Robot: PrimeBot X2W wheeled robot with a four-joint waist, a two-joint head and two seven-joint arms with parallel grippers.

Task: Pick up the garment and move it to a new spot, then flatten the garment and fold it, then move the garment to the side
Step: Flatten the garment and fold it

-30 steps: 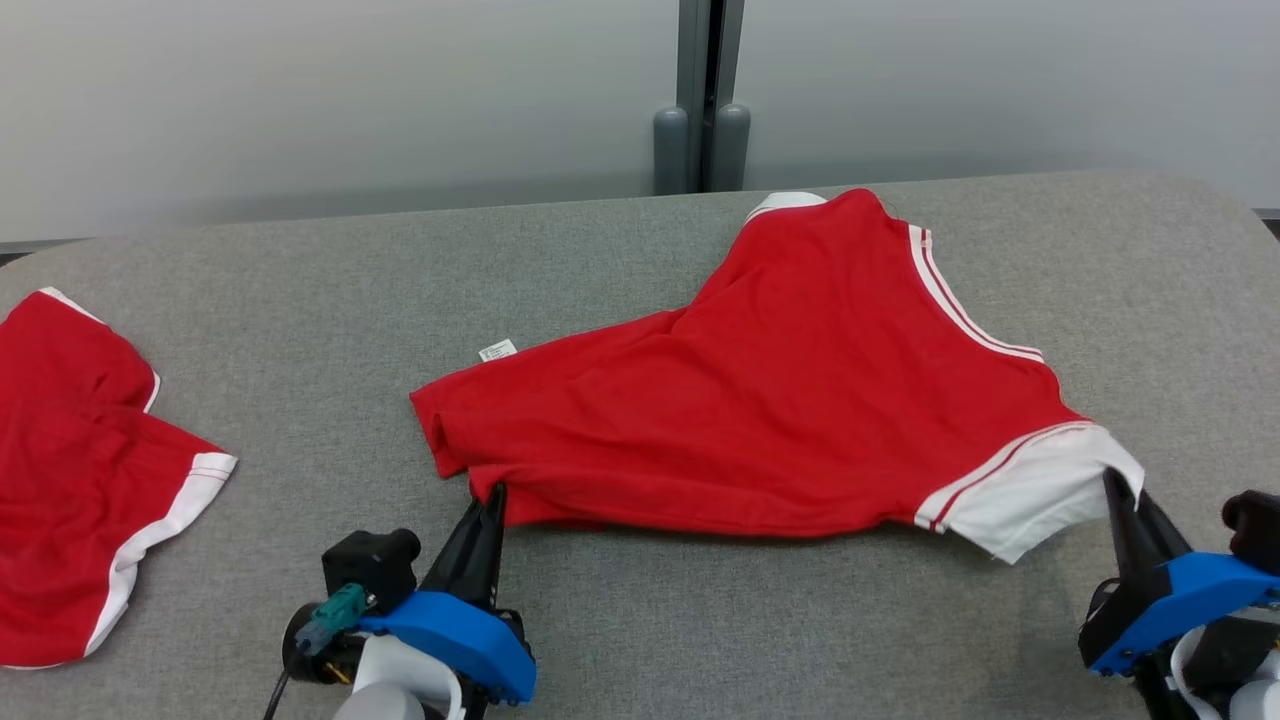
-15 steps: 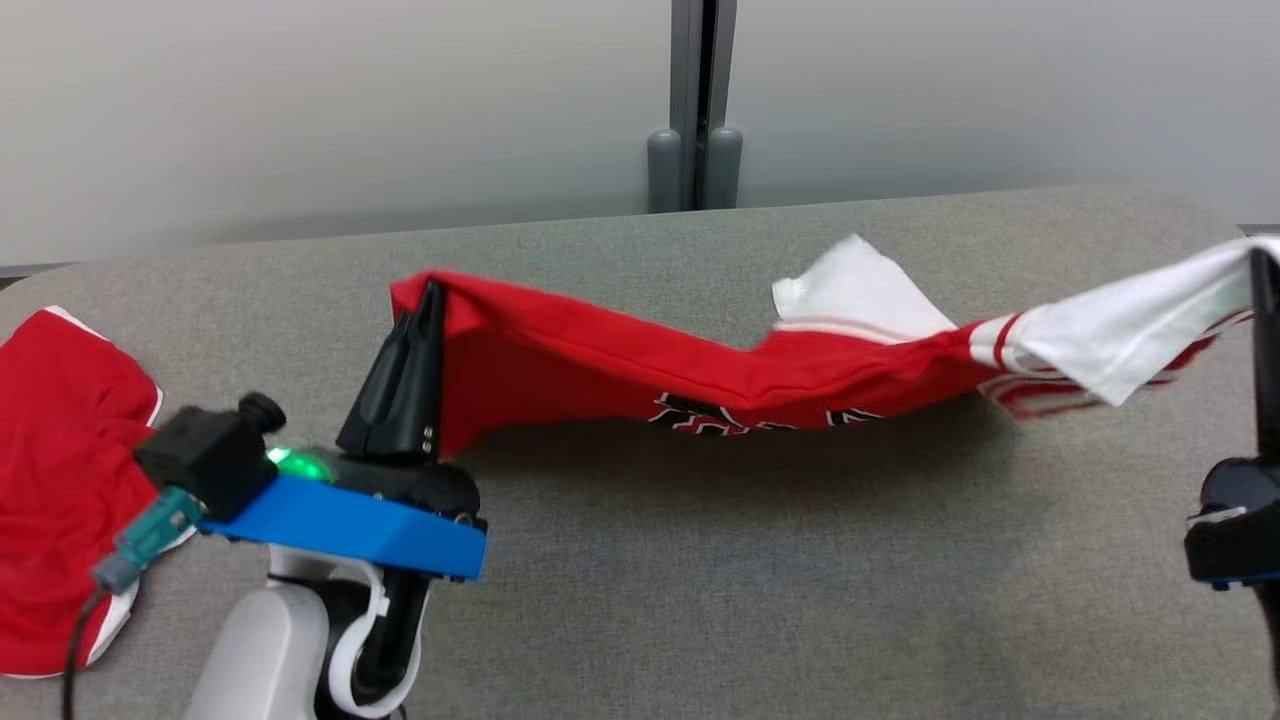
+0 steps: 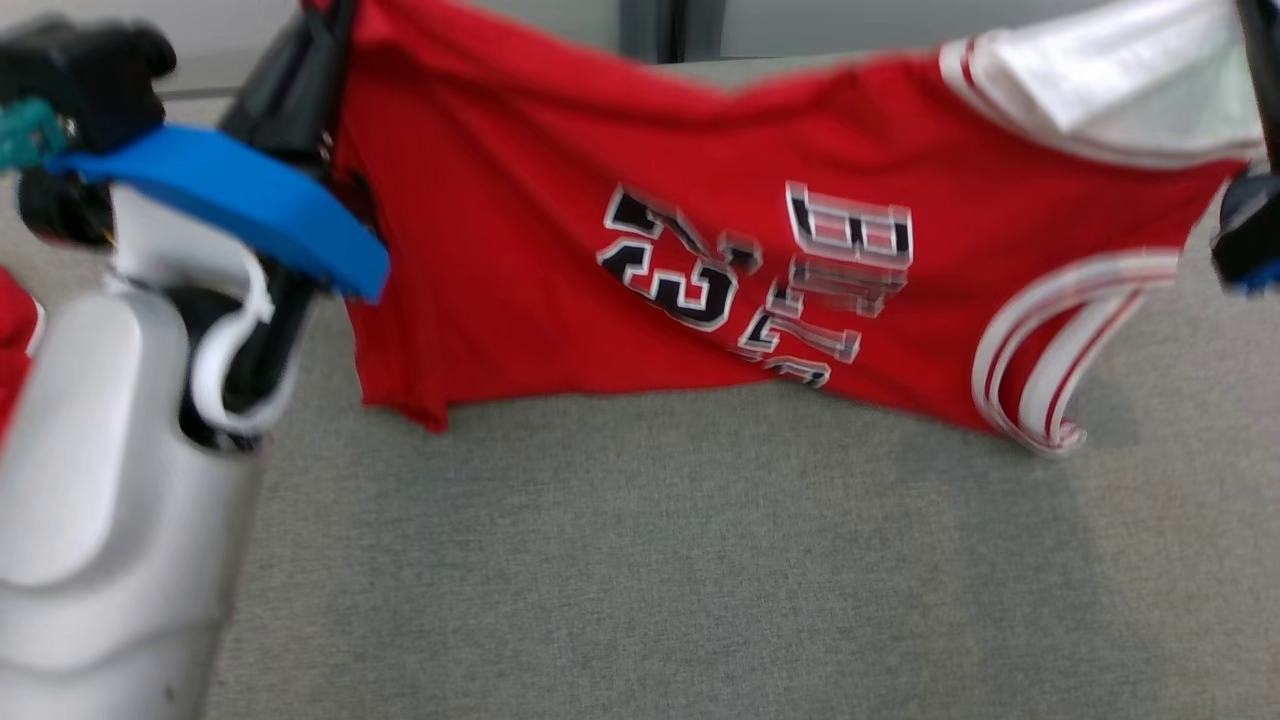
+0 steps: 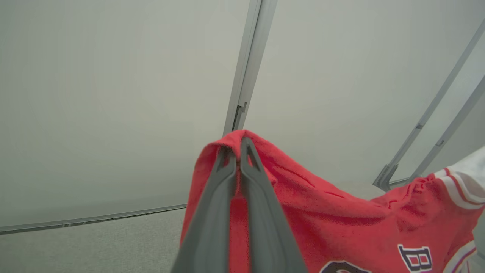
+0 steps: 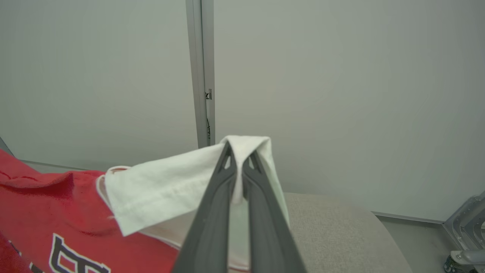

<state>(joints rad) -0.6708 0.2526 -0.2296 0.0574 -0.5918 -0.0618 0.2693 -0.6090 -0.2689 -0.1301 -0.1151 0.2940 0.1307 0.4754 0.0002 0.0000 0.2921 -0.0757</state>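
Red jersey (image 3: pixel 520 200) hanging over the grey table (image 3: pixel 650 560), stretched left-right.
You've got left gripper (image 4: pixel 238 149) clamped on its red corner, right gripper (image 5: pixel 238 153) clamped on the white sleeve; long axis runs between them.

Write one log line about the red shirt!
left jaws: shut on red fabric jersey | right jaws: shut on its white sleeve | jersey: hanging between both
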